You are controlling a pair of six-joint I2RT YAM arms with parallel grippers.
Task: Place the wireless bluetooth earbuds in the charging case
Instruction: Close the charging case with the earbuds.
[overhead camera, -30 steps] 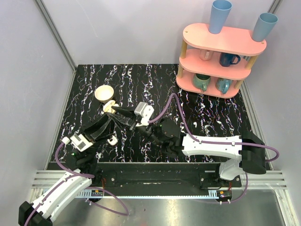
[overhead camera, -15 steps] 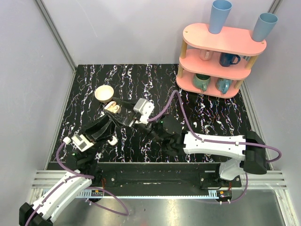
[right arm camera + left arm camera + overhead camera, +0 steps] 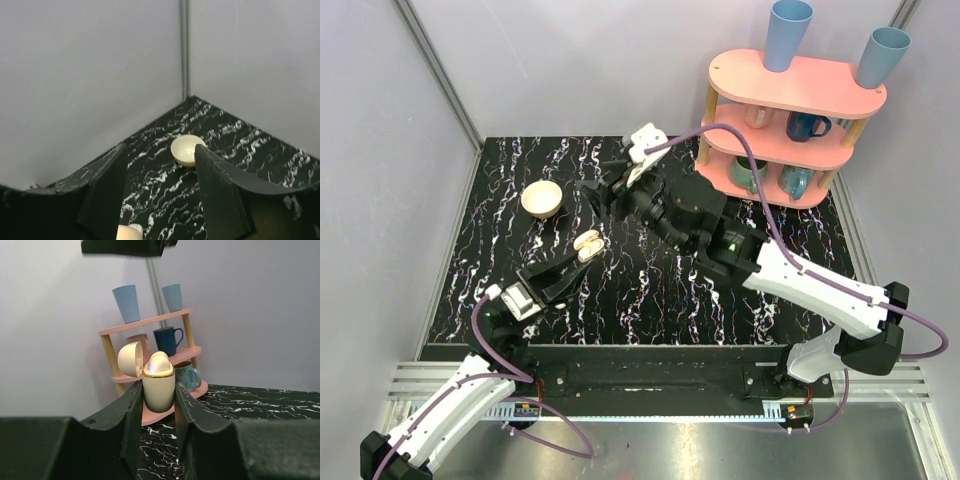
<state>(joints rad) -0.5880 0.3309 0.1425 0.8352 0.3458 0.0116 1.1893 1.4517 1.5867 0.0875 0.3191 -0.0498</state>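
Note:
My left gripper (image 3: 582,252) is shut on the cream egg-shaped charging case (image 3: 587,244) and holds it upright above the table. In the left wrist view the case (image 3: 159,390) sits between my two fingers (image 3: 131,410), its gold rim up and its lid hinged open to the left. A white earbud (image 3: 160,361) sits in its mouth. My right gripper (image 3: 597,190) is open and empty, raised over the back of the table behind the case. The right wrist view shows the case top (image 3: 129,233) at the bottom edge. No loose earbud shows on the table.
A small cream bowl (image 3: 542,198) stands at the back left and shows between my right fingers (image 3: 186,149). A pink three-tier shelf (image 3: 790,110) with mugs and blue cups stands at the back right. Grey walls close in the black marbled table (image 3: 650,290).
My right gripper has let go at the case, lifted and swung back toward the rear of the table. My left gripper has carried the case a little to the right and nearer.

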